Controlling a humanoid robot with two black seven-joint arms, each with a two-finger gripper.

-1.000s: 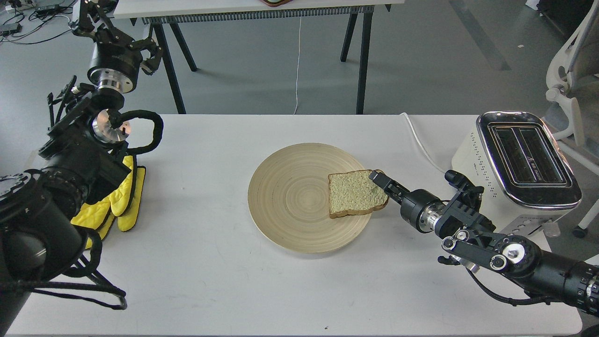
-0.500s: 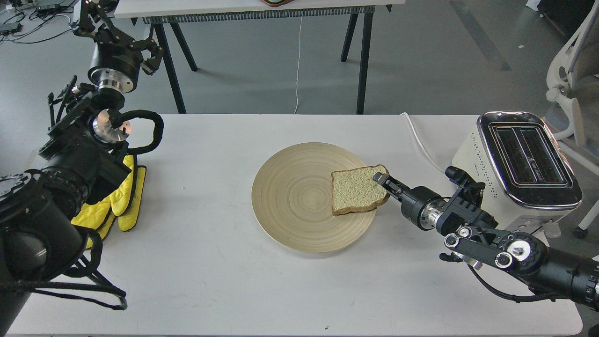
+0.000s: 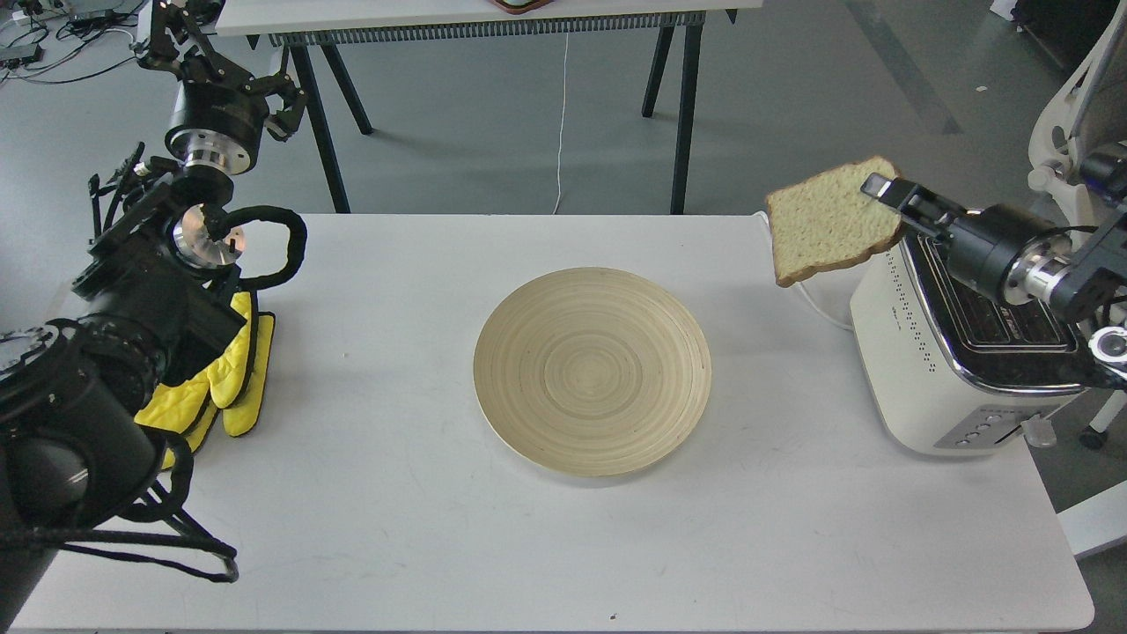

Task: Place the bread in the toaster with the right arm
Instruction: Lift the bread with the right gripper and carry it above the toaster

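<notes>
My right gripper (image 3: 885,195) is shut on the right edge of the bread (image 3: 828,222). It holds the pale slice in the air, tilted, above the table's far right part and just left of the toaster (image 3: 916,352). The cream-white toaster stands at the table's right edge; my right arm crosses over its chrome top and hides part of the slots. My left gripper (image 3: 172,26) is raised at the far left, beyond the table; its fingers are spread wide open.
A round wooden plate (image 3: 592,371) lies bare in the middle of the white table (image 3: 396,528). Yellow gloves (image 3: 220,379) lie at the left edge beside my left arm. The toaster's white cord (image 3: 797,277) runs to the left of it. A white chair (image 3: 1074,141) stands at far right.
My right gripper closed on the bread on the plate, then lifted it up and to the right, toward the toaster. The plate now holds nothing. The left arm has not moved.
</notes>
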